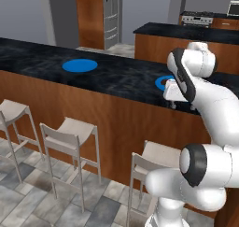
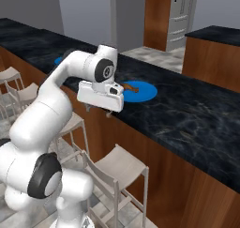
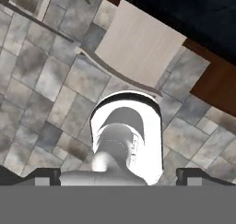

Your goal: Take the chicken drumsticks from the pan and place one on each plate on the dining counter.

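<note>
The dining counter (image 1: 116,79) runs across with its black marbled top. Two blue plates lie on it: the far plate (image 1: 80,65) is bare, and the near plate (image 2: 140,93) carries one orange-brown chicken drumstick (image 2: 130,87). My arm partly covers the near plate (image 1: 161,82) in the left base view. My gripper (image 2: 99,110) hangs at the counter's front edge, just short of the near plate, fingers pointing down, open with nothing between them. In the hand view its fingertips (image 3: 46,176) stand wide apart over the floor. The pan is out of view.
Pale stools (image 1: 70,130) line the counter's wood front, one (image 3: 138,45) right under my hand. Grey tiled floor (image 3: 41,80) lies below. A second black-topped counter (image 1: 186,32), a steel fridge (image 1: 111,16) and a stove (image 1: 198,18) stand behind.
</note>
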Controlling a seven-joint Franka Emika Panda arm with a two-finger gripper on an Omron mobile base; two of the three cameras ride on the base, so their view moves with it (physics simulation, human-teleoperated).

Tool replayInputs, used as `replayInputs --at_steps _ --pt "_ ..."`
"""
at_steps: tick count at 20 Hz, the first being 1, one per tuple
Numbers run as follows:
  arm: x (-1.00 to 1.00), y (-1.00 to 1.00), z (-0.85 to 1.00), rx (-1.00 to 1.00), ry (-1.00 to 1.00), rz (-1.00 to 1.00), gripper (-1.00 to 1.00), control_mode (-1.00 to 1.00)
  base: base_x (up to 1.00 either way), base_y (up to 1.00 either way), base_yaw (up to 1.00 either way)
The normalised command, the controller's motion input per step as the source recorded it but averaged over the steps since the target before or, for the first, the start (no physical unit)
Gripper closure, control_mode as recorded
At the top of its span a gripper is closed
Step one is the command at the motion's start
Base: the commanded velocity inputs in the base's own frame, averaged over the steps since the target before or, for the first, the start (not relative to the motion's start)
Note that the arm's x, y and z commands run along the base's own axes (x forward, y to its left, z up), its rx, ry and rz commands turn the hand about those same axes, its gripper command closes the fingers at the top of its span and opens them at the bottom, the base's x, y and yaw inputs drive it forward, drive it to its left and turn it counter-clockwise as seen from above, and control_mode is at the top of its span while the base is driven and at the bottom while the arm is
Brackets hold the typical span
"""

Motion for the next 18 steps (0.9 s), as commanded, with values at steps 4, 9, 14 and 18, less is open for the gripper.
replayInputs --at_steps 4,9,14,18 --pt "-0.65 0.18 -0.01 0.00 0.00 -0.52 -1.00 -1.00 0.00 0.00 0.00" --pt "-0.66 0.24 -0.26 -0.03 -0.17 -0.33 -1.00 -1.00 0.00 0.00 0.00" --pt "-0.67 0.31 -0.31 -0.19 -0.39 -0.17 -1.00 -1.00 0.00 0.00 0.00" --pt "-0.28 0.29 -0.29 -0.42 -0.21 -0.03 -1.00 -1.00 0.00 0.00 0.00"
